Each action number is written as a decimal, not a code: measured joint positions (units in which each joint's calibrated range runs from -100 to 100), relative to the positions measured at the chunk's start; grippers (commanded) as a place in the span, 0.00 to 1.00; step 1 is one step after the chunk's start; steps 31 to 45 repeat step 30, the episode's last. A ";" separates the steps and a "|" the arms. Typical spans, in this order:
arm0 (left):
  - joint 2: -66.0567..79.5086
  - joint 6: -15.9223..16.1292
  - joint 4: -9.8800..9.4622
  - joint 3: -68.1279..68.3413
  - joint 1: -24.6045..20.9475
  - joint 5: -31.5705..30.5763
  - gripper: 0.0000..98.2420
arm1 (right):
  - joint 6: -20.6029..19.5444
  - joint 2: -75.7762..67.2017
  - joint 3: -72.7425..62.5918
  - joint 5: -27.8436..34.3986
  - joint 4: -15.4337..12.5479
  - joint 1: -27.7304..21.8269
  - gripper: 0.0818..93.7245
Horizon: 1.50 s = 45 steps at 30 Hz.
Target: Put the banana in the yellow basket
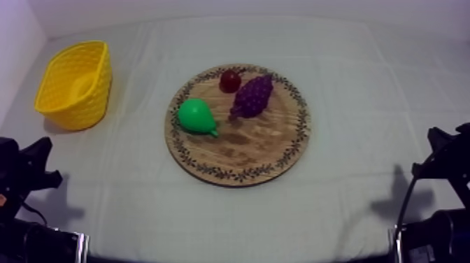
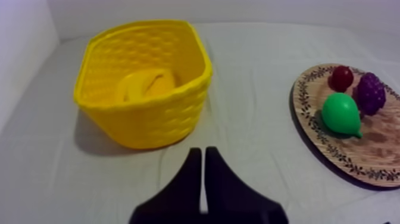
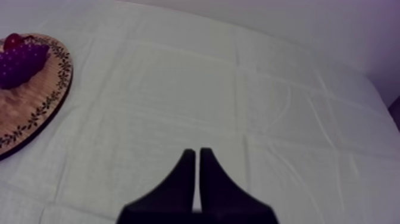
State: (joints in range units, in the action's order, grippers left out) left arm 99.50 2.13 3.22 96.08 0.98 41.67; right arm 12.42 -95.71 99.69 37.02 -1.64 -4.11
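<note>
- The left gripper (image 2: pixel 202 154) has its two black fingers lying together as a narrow wedge, holding nothing, above the grey-white cloth (image 2: pixel 250 149).
- Just ahead of its fingertips, slightly toward the table's outer side, the yellow basket (image 2: pixel 149 122) stands upright on the cloth, apart from the fingers.
- The banana (image 2: pixel 146 84) lies inside that basket, ahead of the left gripper and below the basket's rim.
- Farther from the left gripper, ahead and toward the table's middle, lies the round wooden board (image 2: pixel 381 152) with its patterned rim, well apart from the basket.
- On the board, the green pear (image 2: pixel 340 113) is the fruit nearest the left gripper. The bunch of grapes (image 2: pixel 370 93) sits beside it, and the small red fruit (image 2: pixel 341 77) is farther on, close to the grapes.
- The right gripper (image 3: pixel 197 154) also has its fingers pressed together on nothing, over bare cloth.
- Ahead of the right gripper, toward the table's middle, lies the board's edge with the grapes and the small red fruit on it, well apart from the fingers.
- In the top view the left arm (image 1: pixel 24 178) and the right arm (image 1: pixel 447 161) sit low at their own sides, with the board between them.
</note>
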 measured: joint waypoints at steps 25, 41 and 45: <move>0.22 -12.04 -5.36 3.69 -0.74 -9.68 0.00 | -0.06 0.00 0.00 0.00 0.00 0.00 0.01; 0.22 -12.04 -5.36 3.69 -0.74 -9.68 0.00 | -0.06 0.00 0.00 0.00 0.00 0.00 0.01; 0.22 -12.04 -5.36 3.69 -0.74 -9.68 0.00 | -0.06 0.00 0.00 0.00 0.00 0.00 0.01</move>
